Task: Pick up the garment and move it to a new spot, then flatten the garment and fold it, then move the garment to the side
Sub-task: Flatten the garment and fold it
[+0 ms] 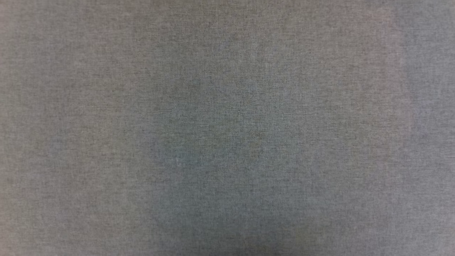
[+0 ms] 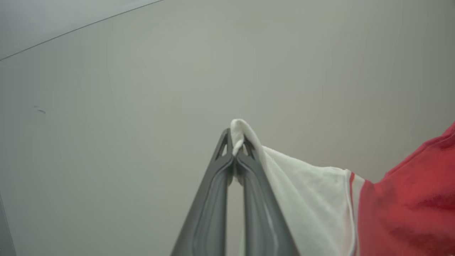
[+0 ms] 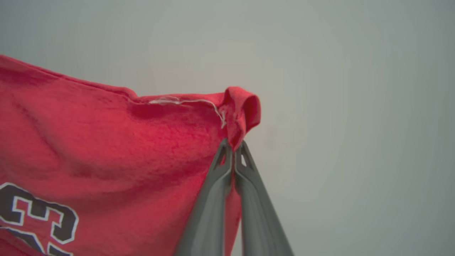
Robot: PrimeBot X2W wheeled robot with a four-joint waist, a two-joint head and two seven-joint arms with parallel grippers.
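The garment (image 3: 106,149) is held at two places, one in each gripper, against a plain pale grey background (image 2: 142,89); whether any of it lies on a surface cannot be told. In the right wrist view its red body spreads across the left half of the frame, soft and slightly fuzzy, with shallow creases running through it. In the left wrist view the same red cloth shows at the lower right, joined to a white sleeve (image 2: 309,199).

The head view looks onto a grey, finely woven surface (image 1: 227,128), even in tone and without markings.

The left gripper (image 2: 234,151) has its two dark fingers pressed together on a fold of the white sleeve, which pokes out above the tips and drapes down to the right. The right gripper (image 3: 233,151) is likewise clamped tight, pinching a red corner of the garment that curls over just above its tips.

The only writing that can be read is a black "3" (image 3: 42,217) with a white outline at the lower left of the right wrist view; a further black, white-edged shape below it is cut off by the frame and is unreadable.

A thin dark line (image 2: 78,28) crosses the upper left of the background. A red stripe (image 2: 351,185) trims the sleeve. A loose white thread (image 3: 199,102) runs along the red hem.
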